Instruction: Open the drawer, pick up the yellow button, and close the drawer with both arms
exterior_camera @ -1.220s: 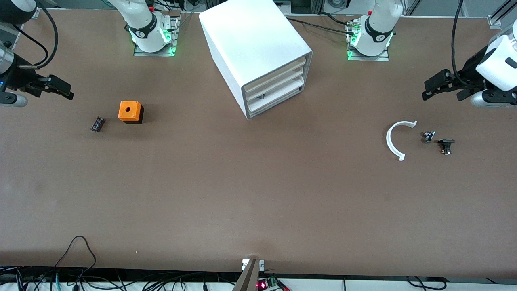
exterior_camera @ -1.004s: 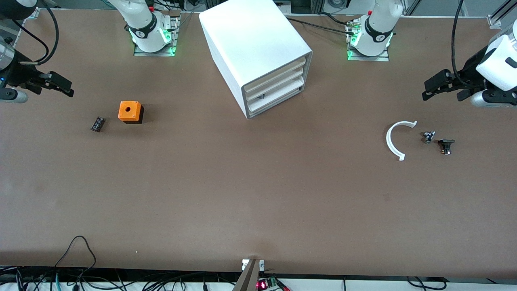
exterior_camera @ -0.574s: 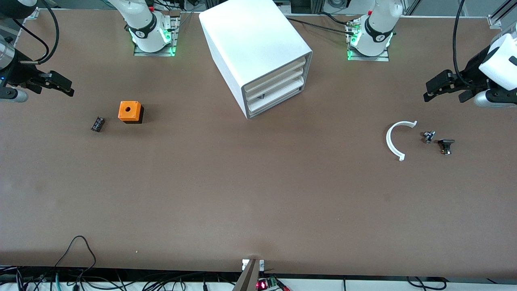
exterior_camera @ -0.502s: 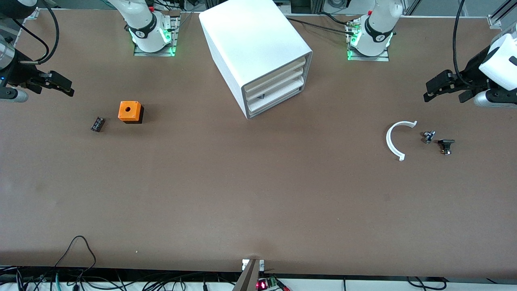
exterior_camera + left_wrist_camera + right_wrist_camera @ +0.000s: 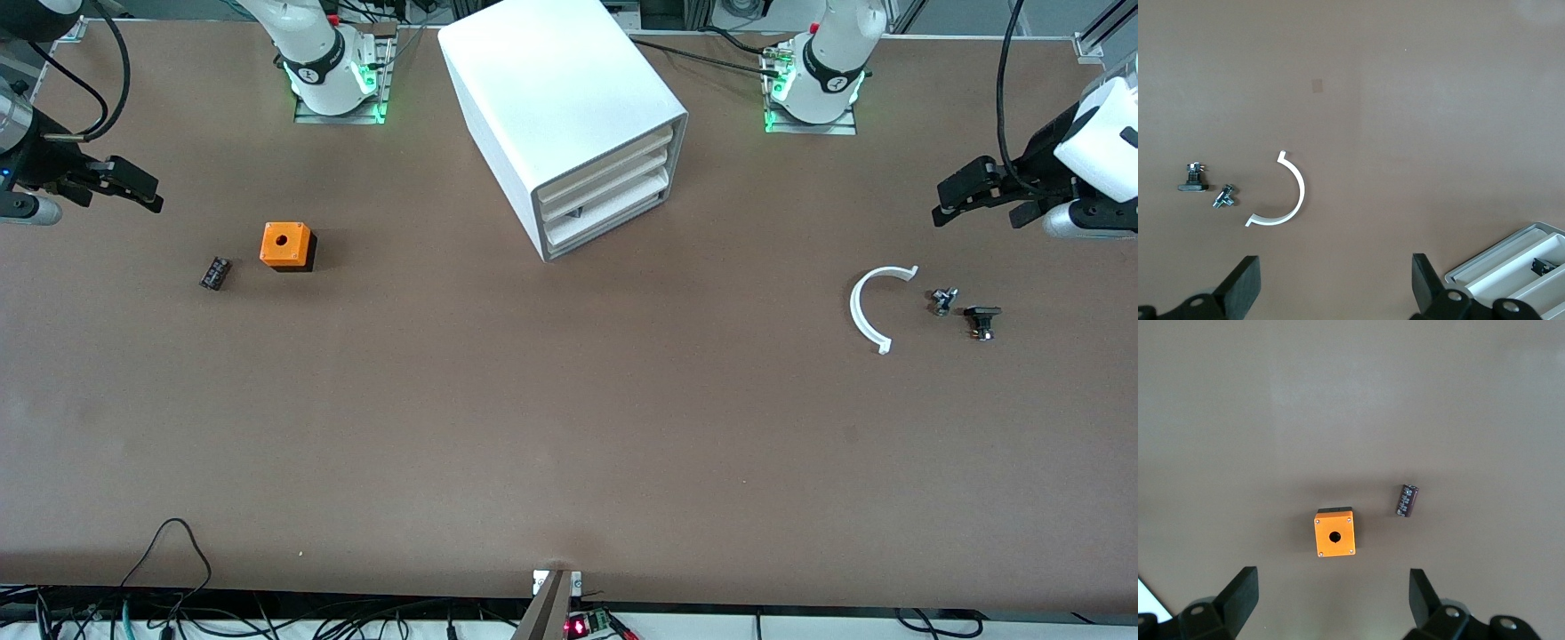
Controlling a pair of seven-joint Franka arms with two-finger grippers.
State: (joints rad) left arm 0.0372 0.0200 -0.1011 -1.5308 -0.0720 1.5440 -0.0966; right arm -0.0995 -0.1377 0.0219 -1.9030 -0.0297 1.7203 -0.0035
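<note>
White plastic makes up the cabinet (image 5: 569, 116), which stands between the two arm bases with its front turned toward the left arm's end of the table. Its three drawers (image 5: 605, 191) are all pushed in. The button is the orange cube on the table; the left wrist view shows only a small dark part (image 5: 1541, 265) in one tray.

Handling, judged from appearance:
- Drawer: thin, stiff, light plastic; likely to slide easily. The cabinet also looks light and may shift when a drawer is pulled, so one arm should brace the body while the other pulls.
- Grip point: the front lip of the drawer, near its middle, to avoid skewing it in its guides.
- Button: small, hard, rounded cap; likely to roll or slip. Grip across the body.

Left gripper (image 5: 965, 191) hangs over bare table near the left arm's end, fingers spread and empty. A curved white strip (image 5: 867, 307) and two small metal parts (image 5: 965, 311) lie nearer the front camera than it.

Right gripper (image 5: 124, 187) hangs over the right arm's end, fingers spread and empty. An orange cube (image 5: 286, 245) and a black ribbed block (image 5: 214, 272) lie close by on the table.
</note>
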